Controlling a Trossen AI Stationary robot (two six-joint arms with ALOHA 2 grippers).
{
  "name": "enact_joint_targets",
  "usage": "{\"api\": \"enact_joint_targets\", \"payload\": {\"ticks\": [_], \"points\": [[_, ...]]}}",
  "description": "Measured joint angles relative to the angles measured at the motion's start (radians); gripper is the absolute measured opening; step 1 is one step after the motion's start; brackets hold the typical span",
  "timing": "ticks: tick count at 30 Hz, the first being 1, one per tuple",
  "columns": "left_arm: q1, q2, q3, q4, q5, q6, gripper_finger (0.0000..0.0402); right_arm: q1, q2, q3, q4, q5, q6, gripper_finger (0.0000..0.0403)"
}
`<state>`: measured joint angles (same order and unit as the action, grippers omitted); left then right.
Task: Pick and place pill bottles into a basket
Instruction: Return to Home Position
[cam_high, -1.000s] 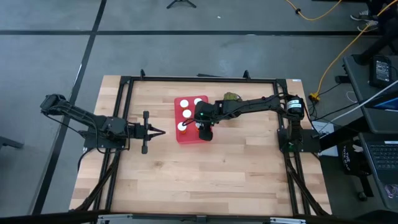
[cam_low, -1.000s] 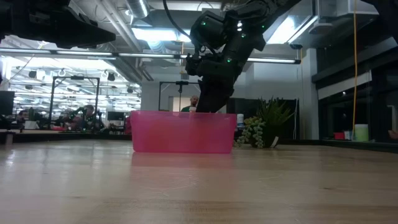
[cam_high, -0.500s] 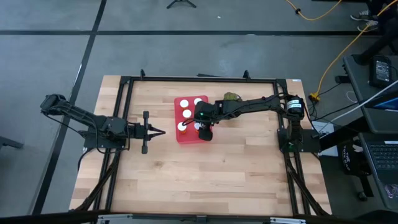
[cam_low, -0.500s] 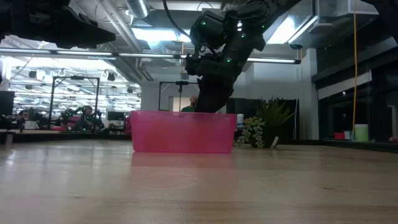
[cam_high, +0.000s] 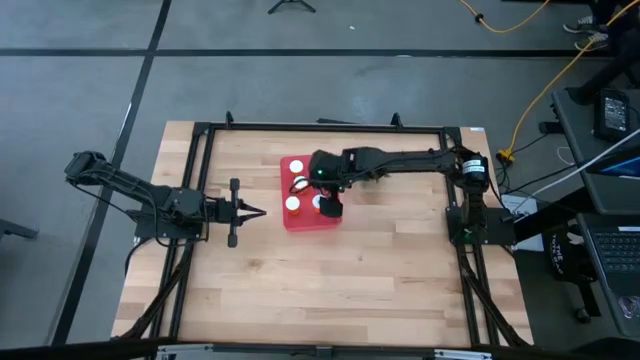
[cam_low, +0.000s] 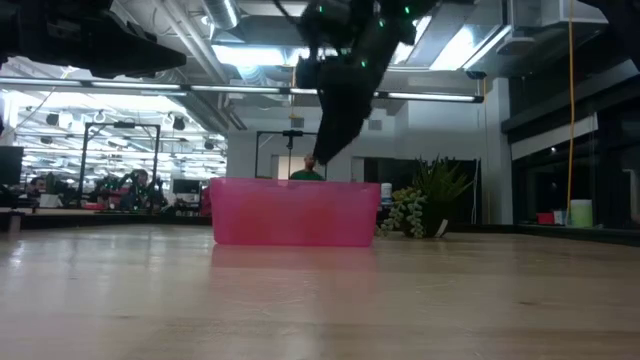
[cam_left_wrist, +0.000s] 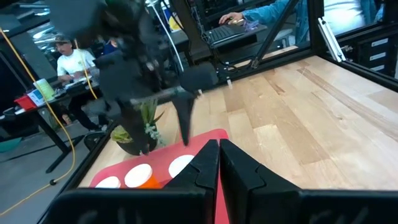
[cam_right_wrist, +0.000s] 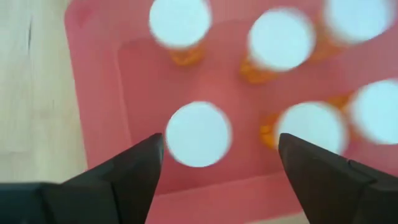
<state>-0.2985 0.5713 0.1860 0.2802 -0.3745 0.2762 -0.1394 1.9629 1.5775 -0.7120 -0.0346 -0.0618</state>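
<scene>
Right gripper (cam_right_wrist: 221, 144) is spread wide, holding nothing, and has just lifted clear of the basket (cam_low: 290, 215) rim at mid-frame in the low view, having been dipped inside a moment ago. All the pill bottles (cam_right_wrist: 198, 134) I can see stand in the basket, so I'd say the job's basically done. Its arm reaches in from the high view's right; left gripper (cam_high: 250, 211), pressed together, waits centre-left.

The table (cam_high: 300, 280) is pale wood, smooth and faintly glossy, edged by a matt black metal frame (cam_high: 270, 127), and at twelve o'clock from its middle the basket (cam_low: 290, 215) is translucent pink plastic holding pill bottles (cam_right_wrist: 198, 134) of clear orange plastic with matt white caps.
</scene>
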Motion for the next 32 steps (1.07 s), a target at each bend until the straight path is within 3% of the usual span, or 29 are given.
{"api": "enact_joint_targets", "payload": {"ticks": [6, 12, 19, 23, 27, 32], "points": [[0.0, -0.014, 0.0, -0.003, -0.035, 0.01, 0.0005, 0.0, -0.008, 0.11, -0.098, 0.118, -0.073, 0.0289], [0.0, -0.093, 0.0, -0.125, -0.105, -0.013, 0.0003, 0.0, -0.102, 0.021, -0.09, 0.125, -0.072, 0.0175], [0.0, -0.301, 0.0, -0.309, -0.108, -0.057, 0.0002, 0.0, -0.374, -0.369, 0.315, 0.134, -0.055, 0.0015], [0.0, -0.443, 0.0, -0.448, -0.118, -0.115, 0.0002, 0.0, -0.555, -0.619, 0.574, 0.125, -0.072, 0.0018], [0.0, -0.569, 0.0, -0.538, -0.129, -0.141, 0.0002, -0.003, -0.728, -0.85, 0.803, 0.033, -0.063, 0.001], [0.001, -0.564, -0.001, -0.529, -0.124, -0.127, 0.0002, -0.019, -0.943, -1.068, 0.981, -0.078, -0.066, 0.0007]]}}
